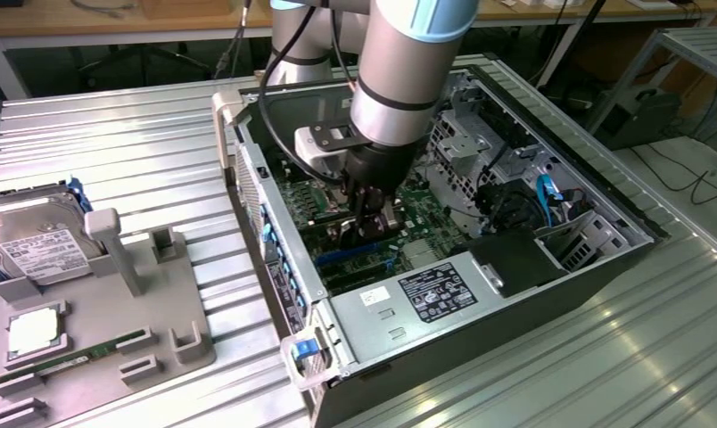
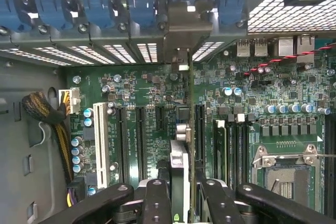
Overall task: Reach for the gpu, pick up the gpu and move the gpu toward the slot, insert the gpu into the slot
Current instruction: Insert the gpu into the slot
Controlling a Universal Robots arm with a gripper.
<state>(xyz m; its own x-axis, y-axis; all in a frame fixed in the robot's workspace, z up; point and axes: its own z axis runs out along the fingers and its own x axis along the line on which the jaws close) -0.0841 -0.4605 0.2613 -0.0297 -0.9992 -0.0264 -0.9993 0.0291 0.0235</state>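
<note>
A robot arm reaches down into an open computer case (image 1: 597,201) lying on a metal table (image 1: 120,134). Its gripper (image 1: 371,214) is clamped on the gpu (image 2: 181,145), held edge-on and upright over the green motherboard (image 2: 252,93), its bracket by the rear wall. The blue slot (image 1: 349,256) lies just beneath.

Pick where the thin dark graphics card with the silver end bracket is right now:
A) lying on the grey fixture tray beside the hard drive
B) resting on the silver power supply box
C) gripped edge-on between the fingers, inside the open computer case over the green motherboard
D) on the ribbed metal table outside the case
C: the wrist view shows the thin dark graphics card with the silver end bracket clamped edge-on between the black fingers, standing over the green motherboard inside the open computer case.
</note>
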